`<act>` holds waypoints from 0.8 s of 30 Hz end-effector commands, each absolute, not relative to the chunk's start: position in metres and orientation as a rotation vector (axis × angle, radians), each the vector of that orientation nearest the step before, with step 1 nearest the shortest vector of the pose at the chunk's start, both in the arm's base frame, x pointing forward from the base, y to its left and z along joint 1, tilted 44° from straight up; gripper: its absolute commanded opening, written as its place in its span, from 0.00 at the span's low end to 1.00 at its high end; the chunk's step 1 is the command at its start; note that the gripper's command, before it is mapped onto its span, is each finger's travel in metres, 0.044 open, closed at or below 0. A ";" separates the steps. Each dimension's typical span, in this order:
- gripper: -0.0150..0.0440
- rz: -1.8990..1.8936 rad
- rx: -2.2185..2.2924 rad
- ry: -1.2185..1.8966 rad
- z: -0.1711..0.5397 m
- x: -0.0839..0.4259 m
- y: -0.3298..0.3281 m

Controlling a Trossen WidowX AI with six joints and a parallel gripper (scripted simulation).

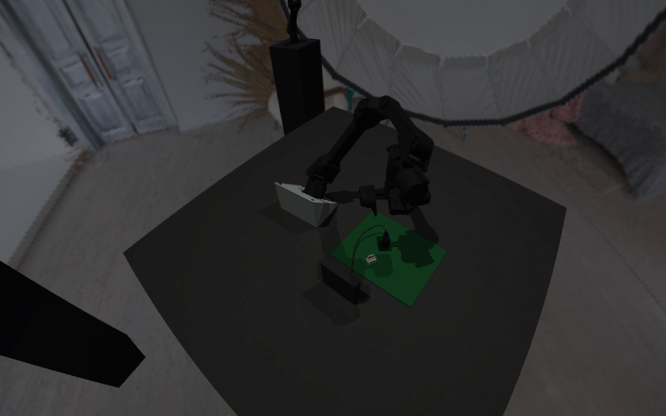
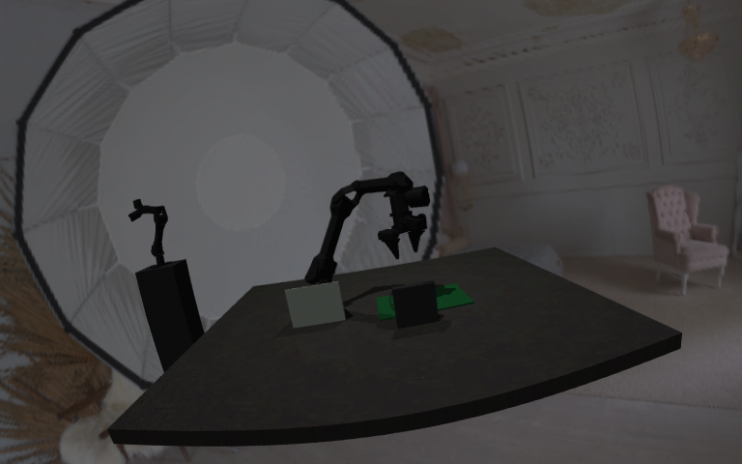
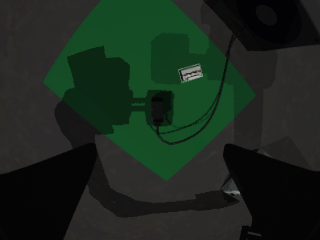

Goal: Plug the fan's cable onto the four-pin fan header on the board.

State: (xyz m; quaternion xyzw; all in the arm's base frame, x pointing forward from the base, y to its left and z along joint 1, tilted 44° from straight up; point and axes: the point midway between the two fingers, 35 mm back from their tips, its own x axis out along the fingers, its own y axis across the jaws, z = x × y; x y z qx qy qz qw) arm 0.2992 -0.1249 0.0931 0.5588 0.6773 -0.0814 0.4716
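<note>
The green board (image 1: 409, 294) (image 2: 459, 298) (image 3: 150, 15) lies flat on the table. The small white header (image 1: 371, 258) (image 3: 191, 71) stands on it with nothing on top. The fan's black plug (image 1: 386, 238) (image 3: 157, 111) is on the board a short way from the header, apart from it. Its thin dark cable (image 3: 171, 143) loops across to the black fan (image 1: 339, 280) (image 2: 415, 304) (image 3: 266, 15) at the board's edge. My gripper (image 1: 388, 214) (image 2: 407, 254) (image 3: 162, 151) is open and empty, pointing down high above the board. In the exterior view the fan hides plug and header.
A pale grey tilted panel (image 1: 297, 205) (image 2: 316, 304) stands on the table near the arm's base, to the left of the board in the top and exterior views. Shadows of the arm fall over the board. A second small arm on a black pedestal (image 1: 297, 83) (image 2: 169, 311) stands beyond the table.
</note>
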 end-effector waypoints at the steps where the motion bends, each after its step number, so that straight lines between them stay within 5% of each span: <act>1: 1.00 -0.185 1.350 1.657 0.088 0.302 -0.124; 10: 1.00 -0.181 1.352 1.656 0.022 0.307 -0.061; 24: 1.00 -0.181 1.352 1.656 0.013 0.308 -0.052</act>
